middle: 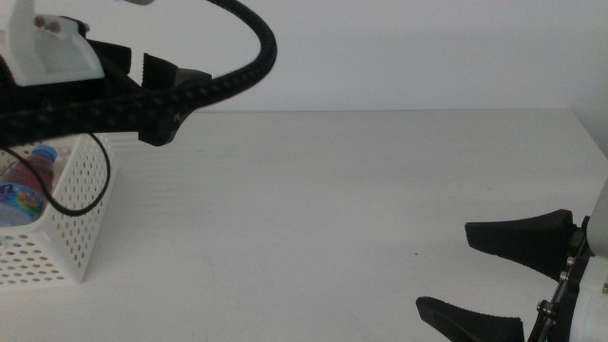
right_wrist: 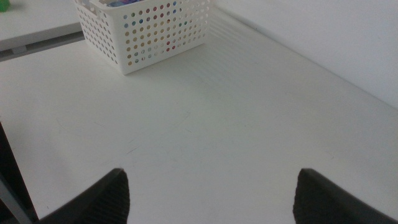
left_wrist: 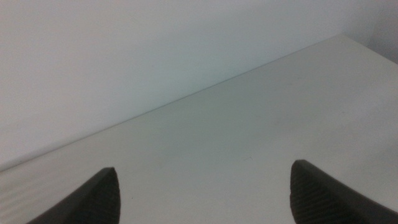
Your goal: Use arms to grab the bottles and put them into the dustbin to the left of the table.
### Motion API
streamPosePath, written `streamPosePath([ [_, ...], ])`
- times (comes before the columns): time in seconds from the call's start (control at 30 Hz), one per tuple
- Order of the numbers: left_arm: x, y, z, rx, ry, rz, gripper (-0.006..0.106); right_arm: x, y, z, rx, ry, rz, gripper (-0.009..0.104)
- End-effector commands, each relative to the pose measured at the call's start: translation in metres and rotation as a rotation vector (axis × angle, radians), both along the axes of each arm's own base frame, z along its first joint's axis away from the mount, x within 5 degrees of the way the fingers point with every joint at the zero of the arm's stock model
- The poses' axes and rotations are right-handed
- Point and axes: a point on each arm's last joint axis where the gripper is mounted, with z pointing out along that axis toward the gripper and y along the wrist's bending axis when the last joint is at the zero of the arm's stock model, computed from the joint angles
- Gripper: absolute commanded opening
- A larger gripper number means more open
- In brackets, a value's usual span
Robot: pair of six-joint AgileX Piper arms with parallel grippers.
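bottles (middle: 27, 185) in dustbin (middle: 66, 233), end effectors apart

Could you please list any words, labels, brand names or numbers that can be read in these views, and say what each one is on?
No text can be read in any view.
Blue-capped bottle in the white perforated basket: its label shows only blurred colours, no legible words.
Left tool and right tool: no markings show.

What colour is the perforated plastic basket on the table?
White; the perforated plastic basket shows best in the right wrist view.
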Motion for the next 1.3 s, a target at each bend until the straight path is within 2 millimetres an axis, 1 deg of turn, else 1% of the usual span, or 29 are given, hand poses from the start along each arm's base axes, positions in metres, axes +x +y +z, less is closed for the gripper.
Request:
streamPosePath([
  [0.0, -0.008, 0.003, 0.022, -0.076, -0.116, -0.001, 0.089, 0.004, -0.001, 0.015, 0.051, -0.091, -0.020, 0.070],
  [0.1, -0.016, 0.013, 0.031, -0.081, -0.161, 0.024, 0.089, 0.011, -0.008, 0.015, 0.024, -0.121, -0.073, 0.070],
  [0.27, -0.030, 0.048, 0.043, -0.100, -0.238, 0.170, 0.089, 0.028, -0.029, 0.015, 0.003, -0.132, -0.242, 0.070],
  [0.37, -0.044, 0.070, 0.038, -0.110, -0.261, 0.279, 0.089, 0.035, -0.042, 0.016, -0.001, -0.134, -0.333, 0.070],
  [0.47, -0.061, 0.085, 0.023, -0.152, -0.253, 0.375, 0.089, 0.032, -0.055, 0.016, 0.008, -0.152, -0.405, 0.070],
  [0.53, -0.072, 0.090, 0.006, -0.186, -0.234, 0.415, 0.089, 0.025, -0.064, 0.010, 0.014, -0.165, -0.442, 0.070],
  [0.6, -0.081, 0.093, -0.015, -0.192, -0.207, 0.439, 0.089, 0.014, -0.073, 0.004, 0.026, -0.186, -0.474, 0.070],
  [0.73, -0.103, 0.094, -0.059, -0.183, -0.179, 0.441, 0.089, -0.011, -0.089, -0.021, 0.043, -0.224, -0.537, 0.070],
  [0.87, -0.118, 0.094, -0.103, -0.175, -0.146, 0.444, 0.089, -0.028, -0.101, -0.041, 0.054, -0.277, -0.621, 0.070],
  [1.03, -0.128, 0.095, -0.147, -0.166, -0.115, 0.447, 0.089, -0.039, -0.109, -0.063, 0.040, -0.321, -0.709, 0.070],
  [1.27, -0.132, 0.095, -0.194, -0.147, -0.047, 0.452, 0.089, -0.048, -0.112, -0.088, 0.051, -0.352, -0.741, 0.070],
])
